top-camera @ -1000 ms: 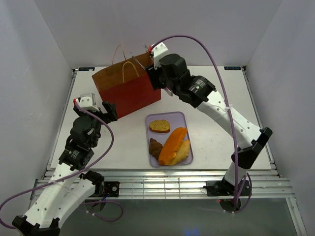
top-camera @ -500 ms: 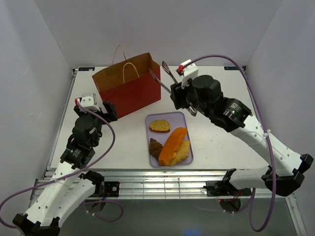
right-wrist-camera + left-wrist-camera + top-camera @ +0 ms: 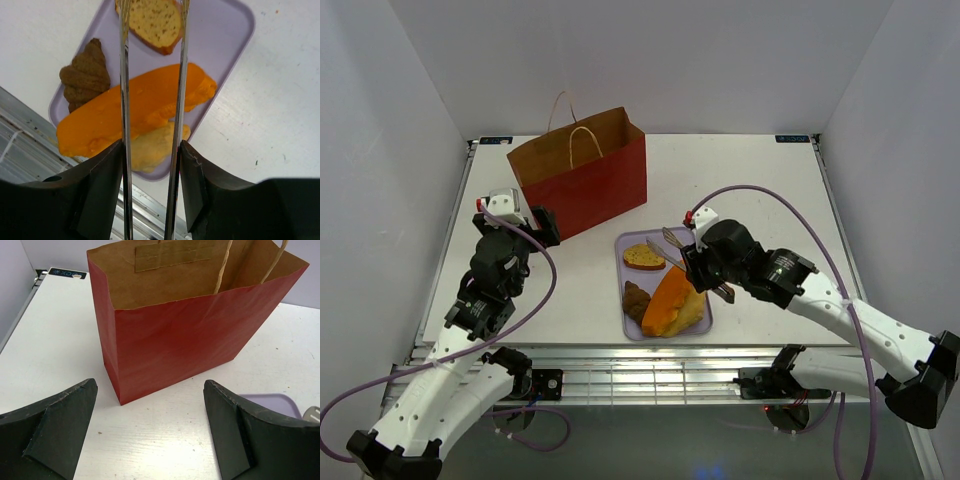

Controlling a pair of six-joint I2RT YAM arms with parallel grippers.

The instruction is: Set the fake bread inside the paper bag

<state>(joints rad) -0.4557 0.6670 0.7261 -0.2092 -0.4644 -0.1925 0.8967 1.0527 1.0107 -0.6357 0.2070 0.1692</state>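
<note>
Over the lavender tray (image 3: 220, 30), your right gripper (image 3: 150, 155) clamps thin metal tongs (image 3: 124, 100), blades apart above the smooth orange loaf (image 3: 100, 127) lying on it. Your left gripper (image 3: 150, 435) stands spread before the upright red paper bag (image 3: 170, 350).

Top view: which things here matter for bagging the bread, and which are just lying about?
Part of the job:
red paper bag with cord handles; tan toast slice; dark brown croissant; long orange loaf; yellow piece partly under it; metal tongs, gripped in the right hand.

Just there:
lavender rectangular tray under the bread; left hand, open, facing the bag.
</note>
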